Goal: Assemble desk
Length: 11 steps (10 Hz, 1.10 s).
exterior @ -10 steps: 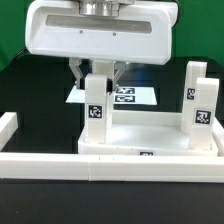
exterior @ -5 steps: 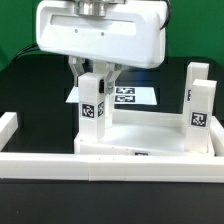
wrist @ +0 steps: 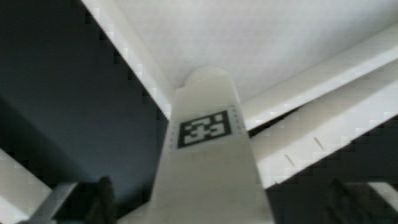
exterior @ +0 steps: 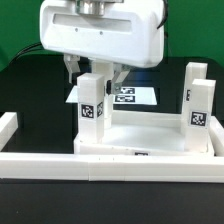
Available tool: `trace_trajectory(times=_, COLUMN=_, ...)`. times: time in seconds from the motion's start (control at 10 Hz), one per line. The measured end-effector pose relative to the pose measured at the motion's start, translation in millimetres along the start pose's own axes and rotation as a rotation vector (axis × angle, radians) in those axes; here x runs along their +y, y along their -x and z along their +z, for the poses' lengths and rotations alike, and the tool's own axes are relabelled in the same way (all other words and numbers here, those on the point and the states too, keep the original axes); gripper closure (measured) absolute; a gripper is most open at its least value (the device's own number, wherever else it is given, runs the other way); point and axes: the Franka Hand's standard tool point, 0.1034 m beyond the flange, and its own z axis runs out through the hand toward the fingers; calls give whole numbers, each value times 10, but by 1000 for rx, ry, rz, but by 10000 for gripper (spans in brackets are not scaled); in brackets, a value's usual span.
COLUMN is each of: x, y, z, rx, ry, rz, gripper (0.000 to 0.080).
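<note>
Robot arm work on a black table, seen from an outside camera and a wrist camera. Desk slab (exterior: 150, 135), a white tray-like board with a raised rim, lies flat near the front, pressed against a long white border rail (exterior: 60, 165). Two white legs (exterior: 197, 105) with square tags stand upright at the slab's corner on the exterior view's right. A third leg (exterior: 93, 108) stands upright at the corner on the exterior view's left, and the gripper (exterior: 94, 72) sits directly above it with a finger on each side of the leg's top. Fingers are opening wide around that top, letting go of it. From the wrist camera the same leg (wrist: 205, 140) runs away below, its tag facing the lens, with dark fingertips (wrist: 75, 200) beside it. Marker board (exterior: 125, 95) lies flat behind the slab.

Risk from here, as a judgement: if the leg is not fully seated, pulling upward could drag it out or tilt it; a sideways pull could also shift the slab off the rail.
</note>
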Motion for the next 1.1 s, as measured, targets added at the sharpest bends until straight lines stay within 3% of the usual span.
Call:
trace_trajectory(times=0.2, x=-96, y=33, z=-287, rx=-29, ry=-25, rz=-3, gripper=160)
trace_trajectory(times=0.3, x=-173, y=49, z=-502, rx=-48, ry=-44, rz=-6, gripper=152)
trace_trajectory(times=0.5, x=-143, y=47, z=-424, rx=-36, ry=-41, rz=-7, gripper=151)
trace_trajectory(times=1.1, x=-147, y=46, z=-420, rx=-35, ry=-40, rz=-8, gripper=151)
